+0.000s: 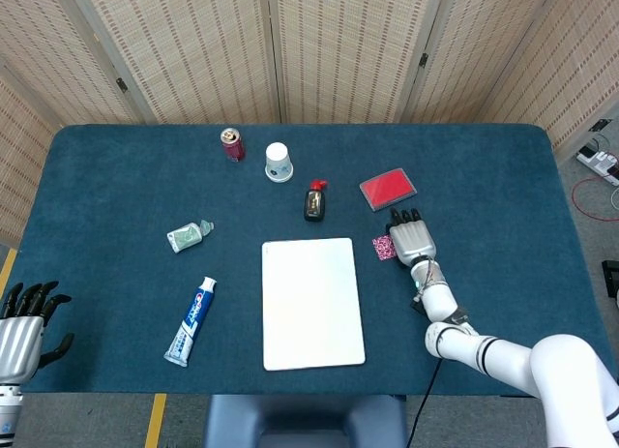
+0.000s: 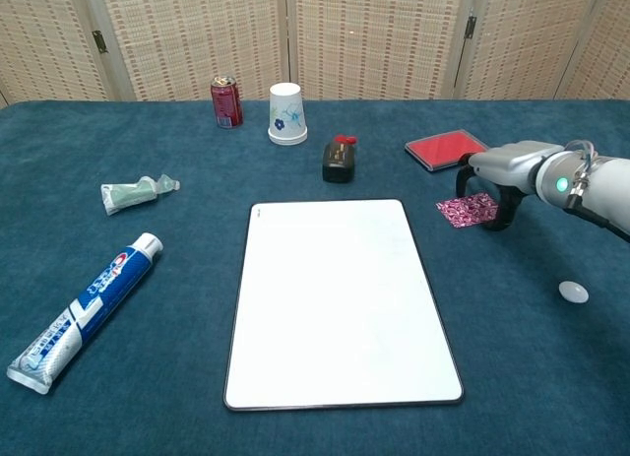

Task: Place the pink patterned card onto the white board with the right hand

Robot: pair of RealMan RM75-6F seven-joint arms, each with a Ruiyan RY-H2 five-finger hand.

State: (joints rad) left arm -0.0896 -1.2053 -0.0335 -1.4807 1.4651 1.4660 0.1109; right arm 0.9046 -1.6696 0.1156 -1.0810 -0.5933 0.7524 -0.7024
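The pink patterned card lies flat on the blue table, just right of the white board. My right hand arches over the card's right edge with its thumb down at that edge and the fingertips on the far side. Nothing is lifted, and whether the fingers touch the card is unclear. At the table's near left corner my left hand hovers with fingers apart and holds nothing.
A red pad lies just behind the right hand. A black bottle with a red cap, a paper cup and a can stand at the back. A crumpled green tube and a toothpaste tube lie left. A small white disc sits at the right.
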